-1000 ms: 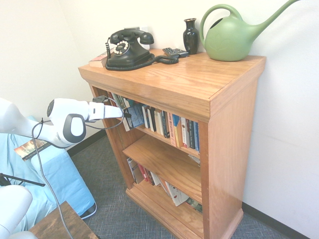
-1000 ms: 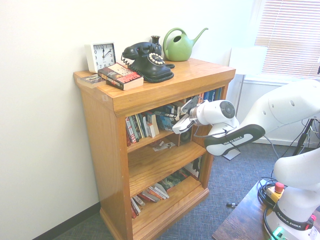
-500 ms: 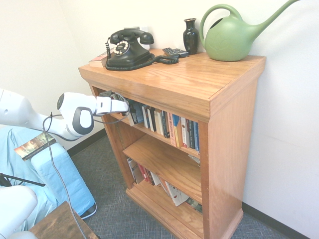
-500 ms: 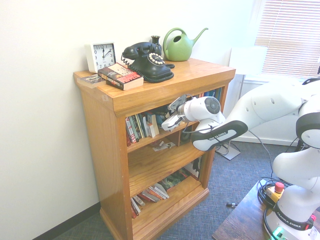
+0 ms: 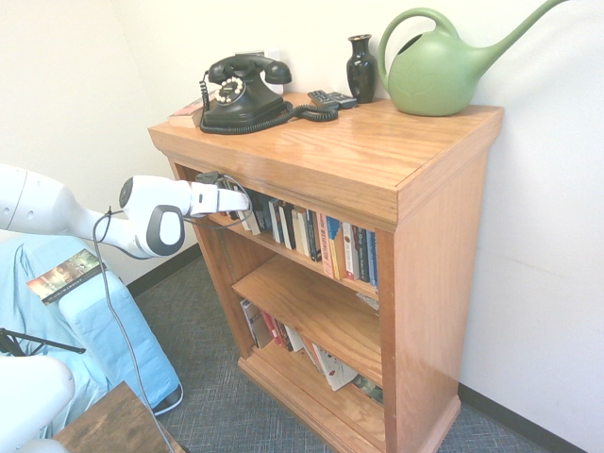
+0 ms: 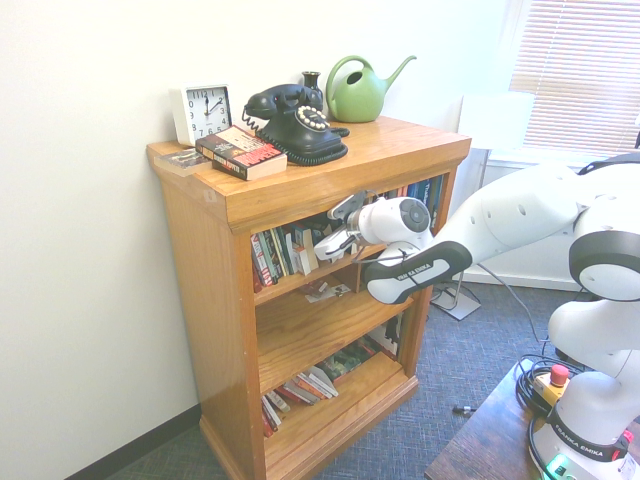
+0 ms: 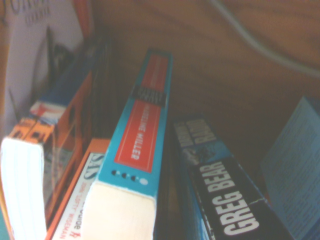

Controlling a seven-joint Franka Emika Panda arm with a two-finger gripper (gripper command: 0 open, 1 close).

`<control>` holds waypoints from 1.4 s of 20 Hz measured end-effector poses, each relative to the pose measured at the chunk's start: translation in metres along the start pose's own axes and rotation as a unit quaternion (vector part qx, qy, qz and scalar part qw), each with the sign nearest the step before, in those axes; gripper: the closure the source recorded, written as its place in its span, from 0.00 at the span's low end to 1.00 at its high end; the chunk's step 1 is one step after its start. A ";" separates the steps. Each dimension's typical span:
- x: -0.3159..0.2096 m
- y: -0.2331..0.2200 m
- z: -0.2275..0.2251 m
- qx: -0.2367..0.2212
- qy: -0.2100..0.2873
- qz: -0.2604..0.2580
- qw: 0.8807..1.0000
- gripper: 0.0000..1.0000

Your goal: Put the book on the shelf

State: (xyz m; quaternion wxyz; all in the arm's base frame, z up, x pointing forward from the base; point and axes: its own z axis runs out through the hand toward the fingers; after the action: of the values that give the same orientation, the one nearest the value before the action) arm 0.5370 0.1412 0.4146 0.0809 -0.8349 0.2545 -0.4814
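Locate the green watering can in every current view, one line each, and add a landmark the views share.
First exterior view: top right, on the bookcase's top, the watering can.
Second exterior view: top, right of centre, its spout toward the window.
Wrist view: not in it.
Shared landmark: the bookcase; the wrist view shows only books and wood inside it.

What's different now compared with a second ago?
The tool has moved along the bookcase's upper book row, toward the side below the clock. The telephone and watering can haven't moved.
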 end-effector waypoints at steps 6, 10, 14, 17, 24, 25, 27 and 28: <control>0.000 0.001 0.000 -0.002 0.002 -0.005 1.000 0.00; 0.000 0.002 0.000 -0.004 0.004 -0.008 1.000 0.00; -0.004 0.008 0.005 -0.019 -0.003 -0.010 1.000 0.00; -0.007 0.017 0.010 -0.030 -0.007 -0.010 0.999 0.00; -0.008 0.028 -0.003 -0.043 -0.011 -0.005 0.999 0.00; -0.009 0.029 -0.009 -0.044 -0.012 -0.003 0.999 0.00; -0.012 0.030 -0.025 -0.046 -0.018 0.002 0.999 0.00; -0.014 0.030 -0.034 -0.045 -0.023 0.004 0.999 0.00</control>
State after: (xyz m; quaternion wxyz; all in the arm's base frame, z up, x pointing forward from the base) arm 0.4923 0.1263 0.4108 0.0508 -0.8474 0.2773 -0.4499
